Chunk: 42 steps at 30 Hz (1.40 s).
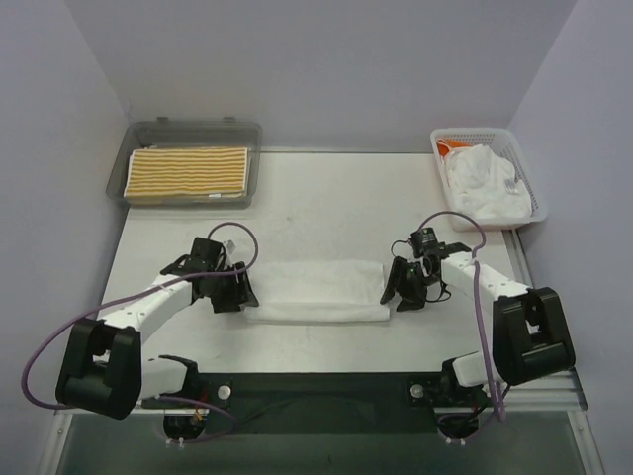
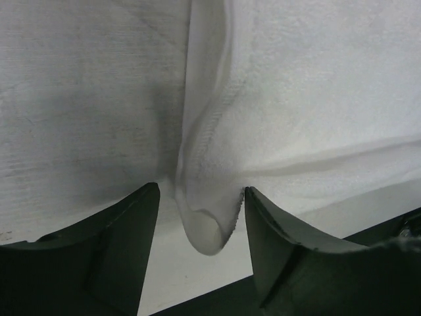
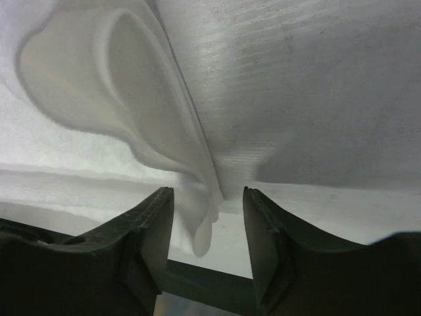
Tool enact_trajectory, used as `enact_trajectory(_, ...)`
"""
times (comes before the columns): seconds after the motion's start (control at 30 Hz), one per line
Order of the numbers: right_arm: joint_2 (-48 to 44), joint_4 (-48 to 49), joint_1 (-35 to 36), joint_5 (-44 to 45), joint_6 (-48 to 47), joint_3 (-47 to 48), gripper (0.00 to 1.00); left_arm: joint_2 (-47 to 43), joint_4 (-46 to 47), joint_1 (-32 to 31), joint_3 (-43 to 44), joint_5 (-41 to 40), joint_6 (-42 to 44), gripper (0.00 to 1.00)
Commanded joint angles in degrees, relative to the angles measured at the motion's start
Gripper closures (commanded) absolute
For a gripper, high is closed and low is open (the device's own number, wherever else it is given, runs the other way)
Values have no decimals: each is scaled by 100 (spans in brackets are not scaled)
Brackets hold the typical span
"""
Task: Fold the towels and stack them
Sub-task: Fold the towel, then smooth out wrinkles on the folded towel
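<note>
A plain white towel [image 1: 315,291] lies folded into a long strip across the middle of the table. My left gripper [image 1: 240,293] is open at its left end; a pinched-up fold of the towel [image 2: 205,224] hangs between the fingers without being clamped. My right gripper [image 1: 396,293] is open at the right end, with a fold of towel [image 3: 197,217] between its fingers. A folded yellow-and-white striped towel [image 1: 188,172] lies in the grey tray. Crumpled white towels [image 1: 485,184] fill the basket. The green striped towel is out of view.
The clear grey plastic tray [image 1: 138,139] sits at the back left. The white mesh basket [image 1: 535,194] sits at the back right with an orange item [image 1: 451,145] in its far corner. Purple cables loop off both arms.
</note>
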Motion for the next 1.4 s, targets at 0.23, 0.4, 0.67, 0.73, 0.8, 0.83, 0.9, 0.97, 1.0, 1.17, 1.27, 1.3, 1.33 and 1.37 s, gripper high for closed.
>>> enact_trajectory(0.23, -1331, -396, 149, 293, -85, 873, 50, -1673, -405, -212, 752, -748, -233, 27)
enact_trajectory(0.4, -824, 271, 378, -135, 82, 1261, 59, -1271, 261, -600, 1016, -792, -418, 29)
enact_trajectory(0.67, 548, 1686, 308, -462, 311, 1244, 65, 441, 1599, -662, 1104, -985, -437, 35)
enact_trajectory(0.73, 917, 1836, 54, -480, 346, 1069, 66, 863, 1810, -609, 1105, -1134, -427, 37)
enact_trajectory(0.8, 1242, 2091, -331, -542, 355, 893, 68, 1102, 1976, -487, 1052, -1152, -436, 37)
enact_trajectory(0.83, 1331, 2179, -464, -577, 337, 762, 68, 1268, 2030, -451, 1043, -1126, -428, 38)
enact_trajectory(0.9, 1524, 2171, -736, -586, 119, 682, 69, 1375, 2074, -398, 1087, -1187, -366, 38)
enact_trajectory(0.97, 1490, 2049, -852, -603, -14, 664, 69, 1367, 2022, -389, 1148, -1240, -226, 37)
enact_trajectory(1.0, 1412, 1996, -879, -629, -101, 673, 69, 1323, 1917, -389, 1235, -1292, -164, 37)
enact_trajectory(1.17, 377, 1522, -870, -752, -120, 743, 68, 375, 1627, -494, 1298, -1319, -137, 31)
enact_trajectory(1.27, -248, 1363, -730, -989, 12, 594, 67, -363, 1293, -783, 1237, -1372, -330, 29)
enact_trajectory(1.3, -390, 1336, -677, -1155, 64, 541, 67, -539, 1266, -880, 1167, -1328, -461, 29)
enact_trajectory(1.33, -522, 1275, -616, -1218, 108, 454, 66, -836, 1231, -1003, 1105, -1311, -524, 29)
enact_trajectory(1.37, -740, 1248, -467, -1288, 230, 279, 66, -961, 1143, -1196, 948, -1319, -620, 29)
